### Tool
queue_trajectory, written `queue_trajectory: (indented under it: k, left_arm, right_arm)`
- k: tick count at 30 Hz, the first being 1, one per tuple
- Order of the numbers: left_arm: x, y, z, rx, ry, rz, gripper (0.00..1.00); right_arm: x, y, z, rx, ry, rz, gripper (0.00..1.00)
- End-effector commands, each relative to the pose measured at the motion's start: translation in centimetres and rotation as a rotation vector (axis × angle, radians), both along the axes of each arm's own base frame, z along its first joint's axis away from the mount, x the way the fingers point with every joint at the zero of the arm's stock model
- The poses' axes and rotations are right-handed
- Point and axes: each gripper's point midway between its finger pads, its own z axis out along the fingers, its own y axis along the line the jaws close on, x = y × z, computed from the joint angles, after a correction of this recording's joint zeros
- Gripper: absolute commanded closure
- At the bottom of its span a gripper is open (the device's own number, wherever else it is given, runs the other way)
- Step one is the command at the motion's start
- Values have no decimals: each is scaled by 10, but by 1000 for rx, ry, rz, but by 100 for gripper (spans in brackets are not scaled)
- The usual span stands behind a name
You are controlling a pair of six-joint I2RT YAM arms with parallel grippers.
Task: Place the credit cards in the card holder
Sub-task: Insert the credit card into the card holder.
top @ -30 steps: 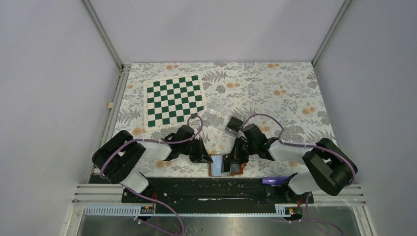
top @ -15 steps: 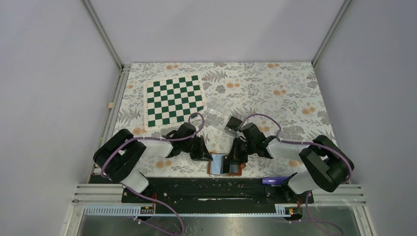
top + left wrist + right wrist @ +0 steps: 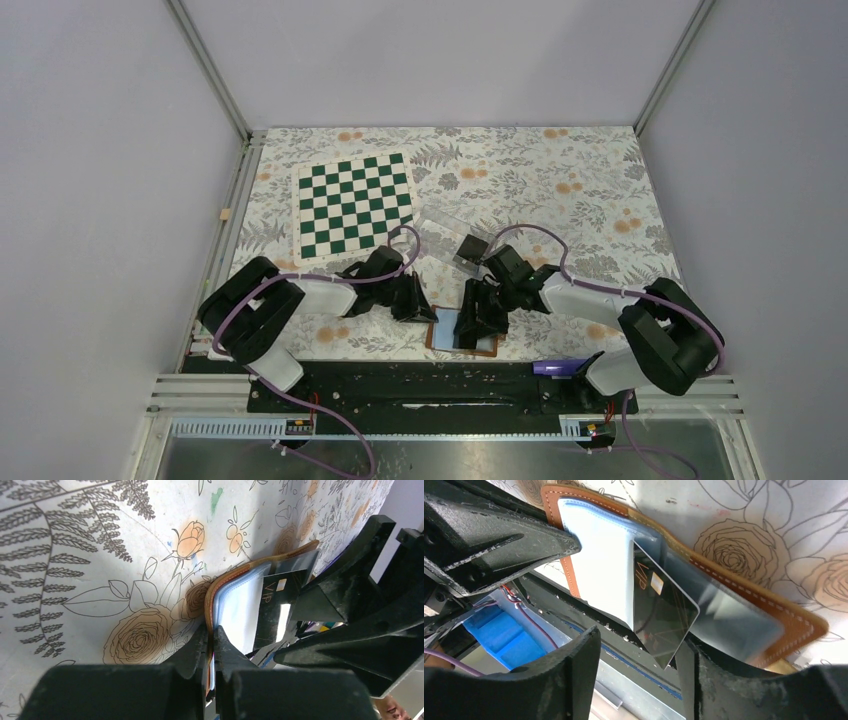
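Floral-print cloth (image 3: pixel 560 170) covers the whole table, seen from the arms' side.
Green-and-white chessboard mat (image 3: pixel 354 204), at ten o'clock.
Slantwise clear plastic box (image 3: pixel 440 228), just past centre.
Brown leather card holder (image 3: pixel 446 326), at six o'clock by the near edge, lying open with its pale blue sleeves upward.
Robot's left gripper (image 3: pixel 210 635), at the holder's nine o'clock side, pinched onto its leather edge and one sleeve.
Robot's right gripper (image 3: pixel 639 665), opposite at three o'clock, jaws parted either side of the card, not clamping it.
Black credit card (image 3: pixel 664 610), lettered VIP with a small gold mark, tilted, one end tucked in a sleeve.
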Motion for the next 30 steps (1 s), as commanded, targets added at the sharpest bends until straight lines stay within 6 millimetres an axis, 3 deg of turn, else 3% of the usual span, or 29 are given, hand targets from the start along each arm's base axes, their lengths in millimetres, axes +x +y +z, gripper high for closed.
queue_trajectory:
  k: [1, 7, 13, 21, 26, 30]
  left_arm:
    - [9, 14, -22, 111, -17, 55, 100]
    - [5, 11, -26, 114, -4, 41, 100]
    - [4, 7, -26, 113, -1, 24, 100]
    - [1, 0, -24, 94, 6, 20, 100]
    - [0, -2, -24, 106, 1, 2, 88]
    - [1, 2, -23, 127, -15, 5, 82]
  right_arm:
    - [-4, -23, -2, -138, -20, 19, 35]
    - [0, -22, -7, -160, -22, 40, 31]
    - [8, -5, -5, -124, -27, 80, 42]
    - [5, 20, 6, -73, -52, 141, 47]
    - [6, 23, 8, -57, -77, 166, 48]
    - [7, 11, 5, -112, -99, 138, 45]
